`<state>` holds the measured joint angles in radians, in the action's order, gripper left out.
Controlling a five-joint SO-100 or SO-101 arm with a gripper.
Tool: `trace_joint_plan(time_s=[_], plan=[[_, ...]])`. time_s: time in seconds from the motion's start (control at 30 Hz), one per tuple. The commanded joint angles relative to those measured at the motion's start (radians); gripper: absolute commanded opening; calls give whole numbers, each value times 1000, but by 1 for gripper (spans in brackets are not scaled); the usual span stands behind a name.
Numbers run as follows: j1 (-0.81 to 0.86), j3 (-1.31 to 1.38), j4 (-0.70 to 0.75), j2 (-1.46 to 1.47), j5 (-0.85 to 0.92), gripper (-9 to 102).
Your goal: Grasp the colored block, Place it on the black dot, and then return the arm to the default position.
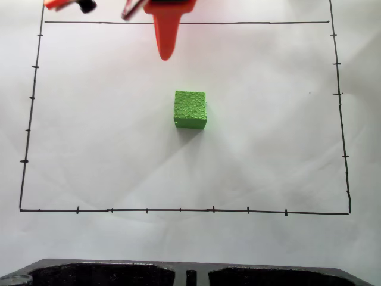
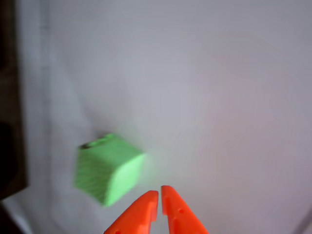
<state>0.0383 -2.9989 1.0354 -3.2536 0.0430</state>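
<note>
Green block (image 1: 190,109), one in number, sat flat on the white paper (image 1: 107,119) near the centre of the fixed view, inside the single hand-drawn black border (image 1: 178,210) with its tick marks. A small black dot was visible on the paper in the right part of the fixed view, near the right border and well away from the block. One orange arm (image 1: 169,9) occupied the upper centre of the fixed view, its tapered finger pointing down toward the block and standing well apart from it. In the wrist view the block (image 2: 108,168) lay in the lower left of the frame, just beside the gripper (image 2: 159,193) at the bottom edge. The two orange fingertips (image 2: 170,200) stood almost touching, with a thin gap between them, so the gripper was closed and empty. By judgement, this clear separation from the block suited a stage before the grasp, with the placing step not yet done. A dark moulded edge (image 1: 119,273) ran along the bottom of the fixed view.
</note>
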Motion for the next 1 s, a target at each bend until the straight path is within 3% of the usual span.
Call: trace_joint_plan(time_s=[0.0,0.3,0.97], plan=[[-32,-5,-29,-12,-21,0],[-61,-38,-130,-15,-49,0],[-64,-40,-133,-15,-49,0]])
